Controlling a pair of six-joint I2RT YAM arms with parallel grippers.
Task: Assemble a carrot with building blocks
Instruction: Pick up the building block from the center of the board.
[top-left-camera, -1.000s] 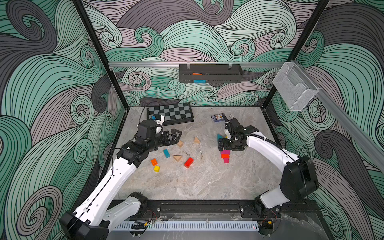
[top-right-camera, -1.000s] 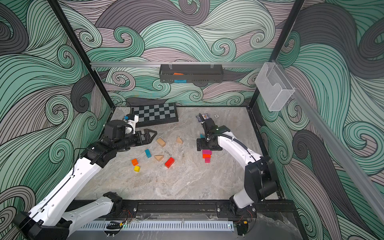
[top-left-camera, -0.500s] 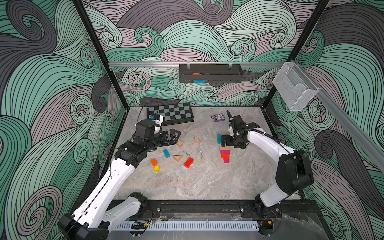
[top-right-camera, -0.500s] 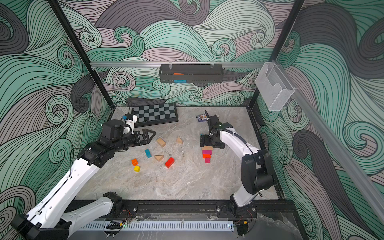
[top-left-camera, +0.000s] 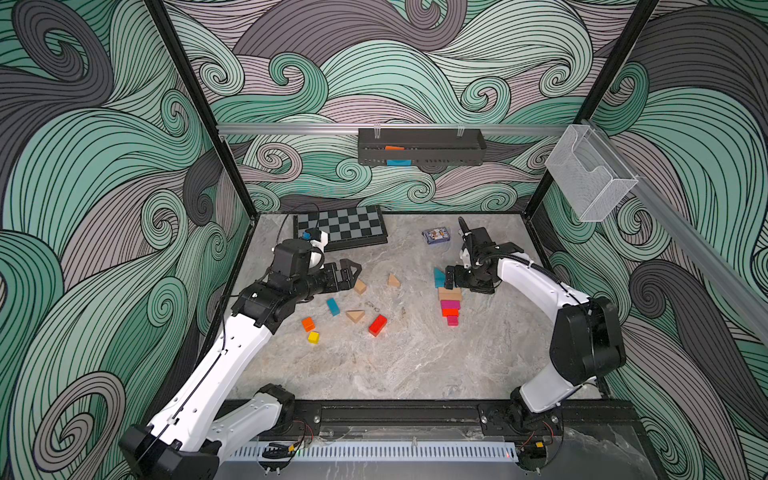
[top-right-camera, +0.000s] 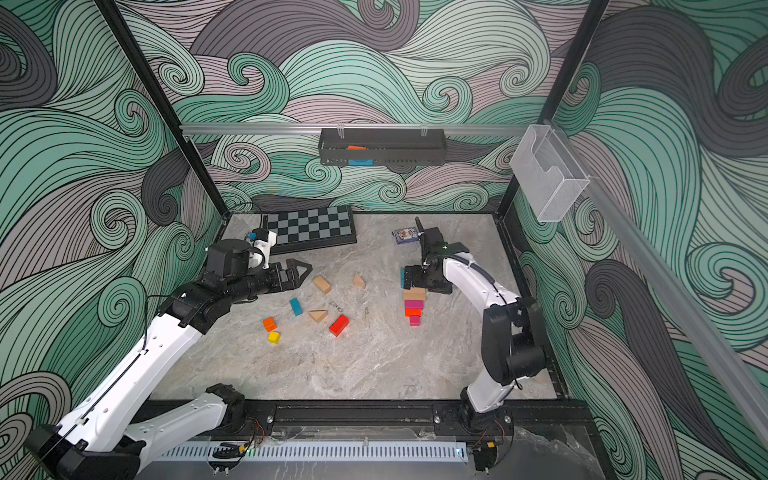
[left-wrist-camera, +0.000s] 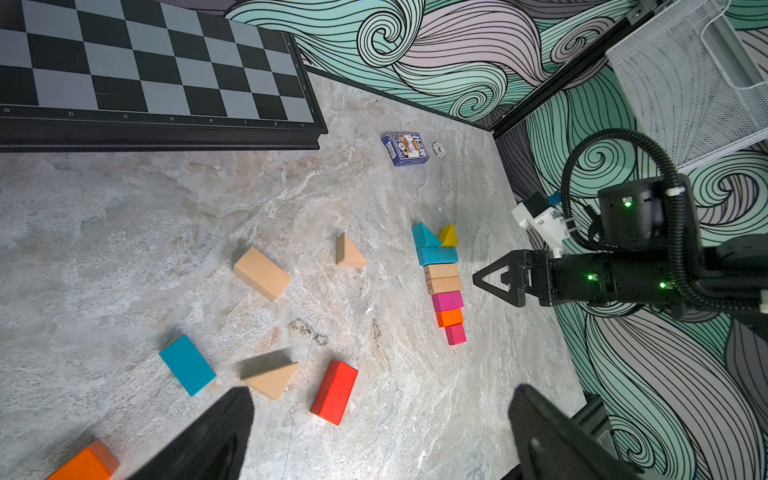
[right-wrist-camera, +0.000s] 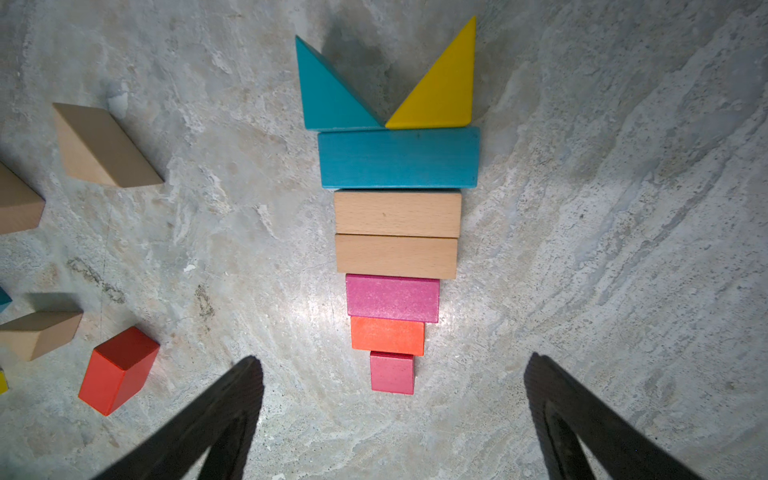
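Marble table (left-wrist-camera: 124, 228) sits below the left gripper (left-wrist-camera: 378, 395) and right gripper (right-wrist-camera: 392, 360), both wide open and empty. By the left gripper, the red block (left-wrist-camera: 334, 390) looks light and slippery; pinch its flat sides.

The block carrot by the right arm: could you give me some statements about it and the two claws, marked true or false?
1. The carrot ends in a small pink cube. True.
2. A teal wedge and a yellow wedge form its leafy top. True.
3. The right claw grips a block. False: it hangs open and empty above the carrot.
4. The red block is built into the carrot. False: it lies loose, apart from it, beside a tan wedge.
5. The left claw is shut. False: it is open and holds nothing.
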